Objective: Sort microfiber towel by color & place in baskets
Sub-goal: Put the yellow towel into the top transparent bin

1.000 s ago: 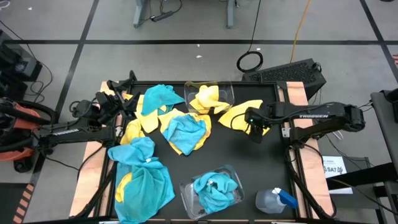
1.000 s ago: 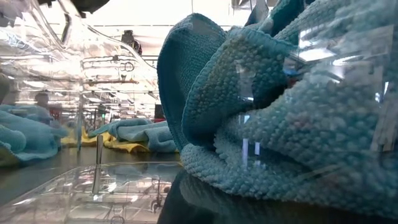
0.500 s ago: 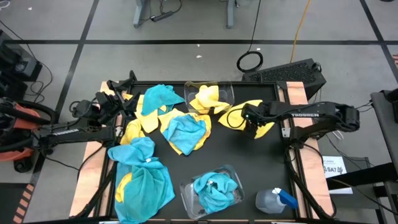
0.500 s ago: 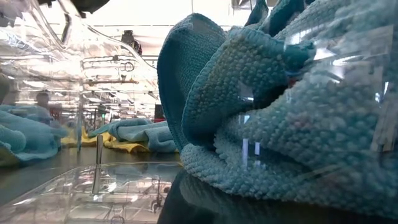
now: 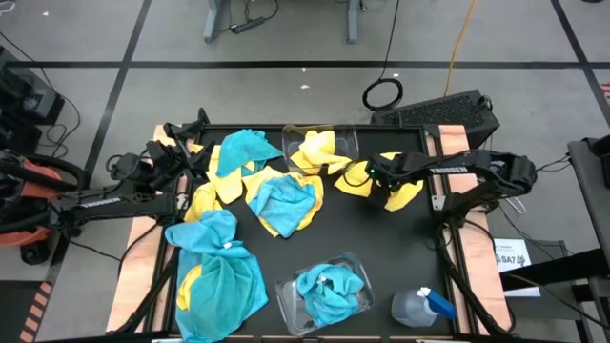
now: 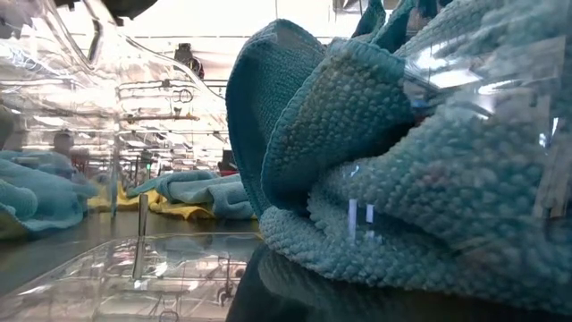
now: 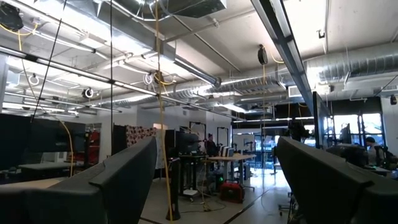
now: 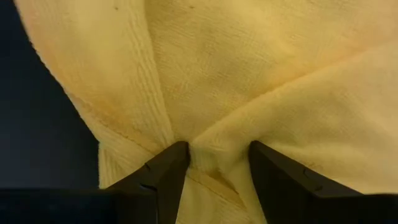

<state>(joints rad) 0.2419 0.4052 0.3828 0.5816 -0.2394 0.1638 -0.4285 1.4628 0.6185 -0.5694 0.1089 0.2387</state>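
- Yellow cloth fills the right wrist view — the right hand [image 8: 214,168] pinches a fold of a yellow towel [image 8: 249,81], its two dark fingers [image 8: 158,177] pressed into the fabric on either side.
- From above, the right hand [image 5: 379,181] sits over the far right part of the black worktop [image 5: 381,248], with that yellow towel [image 5: 405,191] bunched around it, just beside the far basket.
- Far basket [image 5: 348,141]: a clear tub near the worktop's far edge, with a yellow cloth [image 5: 319,151] lying in it.
- Near basket [image 5: 286,300]: a clear tub at the near edge, holding a turquoise cloth [image 5: 329,291]; in the low view this turquoise cloth [image 6: 402,179] presses against the clear wall and takes up most of the picture.
- Loose towels lie mixed in the middle and left of the worktop — a turquoise one [image 5: 243,148] at the far side, another turquoise one [image 5: 284,198] over yellow in the centre, and a large turquoise heap [image 5: 224,272] with a yellow patch at the near left.
- Left hand [image 5: 176,143] rests at the far left corner of the worktop, touching no cloth; its fingers [image 7: 124,180] are spread wide and point out into the room.
- Spray bottle [image 5: 419,307], clear with a blue trigger, lies at the near right corner, well apart from the towels.
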